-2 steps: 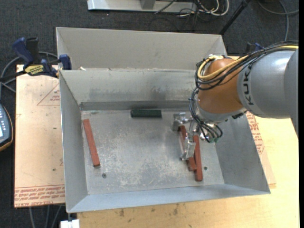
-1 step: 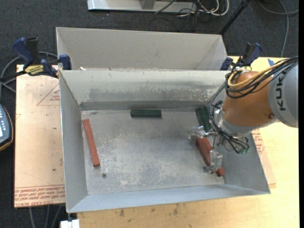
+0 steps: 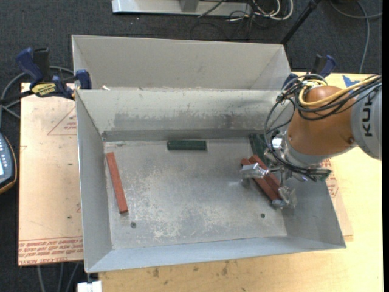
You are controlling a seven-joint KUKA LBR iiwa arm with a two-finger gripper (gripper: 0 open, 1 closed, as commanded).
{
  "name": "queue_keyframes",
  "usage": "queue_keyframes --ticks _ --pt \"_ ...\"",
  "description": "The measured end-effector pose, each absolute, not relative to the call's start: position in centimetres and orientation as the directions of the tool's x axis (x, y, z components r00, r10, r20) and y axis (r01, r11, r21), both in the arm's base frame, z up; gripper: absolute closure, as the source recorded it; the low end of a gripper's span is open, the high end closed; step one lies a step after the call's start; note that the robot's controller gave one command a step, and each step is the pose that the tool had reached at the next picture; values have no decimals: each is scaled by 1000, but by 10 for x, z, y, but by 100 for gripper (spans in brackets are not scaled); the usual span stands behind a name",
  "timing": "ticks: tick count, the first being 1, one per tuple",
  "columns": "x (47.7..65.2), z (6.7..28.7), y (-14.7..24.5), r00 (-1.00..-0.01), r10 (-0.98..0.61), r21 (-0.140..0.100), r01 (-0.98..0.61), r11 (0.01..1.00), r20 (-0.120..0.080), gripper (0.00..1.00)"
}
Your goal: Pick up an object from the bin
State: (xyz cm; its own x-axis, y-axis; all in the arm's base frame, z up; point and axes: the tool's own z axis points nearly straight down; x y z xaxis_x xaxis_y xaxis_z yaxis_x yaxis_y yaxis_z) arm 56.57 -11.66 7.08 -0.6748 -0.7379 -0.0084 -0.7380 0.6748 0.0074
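Several things lie in your bin (image 3: 182,224), none lifted yet: your gripper (image 3: 265,186), fingers seemingly spread, straddles the reddish-brown block (image 3: 268,188) on the floor by the view's right wall, so closing and lifting remain.

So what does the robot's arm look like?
The arm wears a rounded orange cover, with black cables and a yellowish one looped over its top. Its white part carries black letters, KU. The gripper is silvery-grey metal.

Dark carpeted floor (image 3: 36,17) surrounds the bin (image 3: 182,59). Past the bin's far edge a pale metal stand base (image 3: 176,5) lies on it, with tangled cables (image 3: 267,5) just beside.
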Motion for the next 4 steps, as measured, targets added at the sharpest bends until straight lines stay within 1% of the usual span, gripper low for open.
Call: queue_keyframes --ticks 1,2,3,4 --pt "592 83 -132 -434 -901 9 -901 434 -19 0" --pt "550 74 -111 80 -997 -15 -997 -80 -8 0" --pt "622 71 -100 330 -944 22 -944 -330 -11 0" --pt "621 70 -98 331 -943 20 -943 -331 -15 100"
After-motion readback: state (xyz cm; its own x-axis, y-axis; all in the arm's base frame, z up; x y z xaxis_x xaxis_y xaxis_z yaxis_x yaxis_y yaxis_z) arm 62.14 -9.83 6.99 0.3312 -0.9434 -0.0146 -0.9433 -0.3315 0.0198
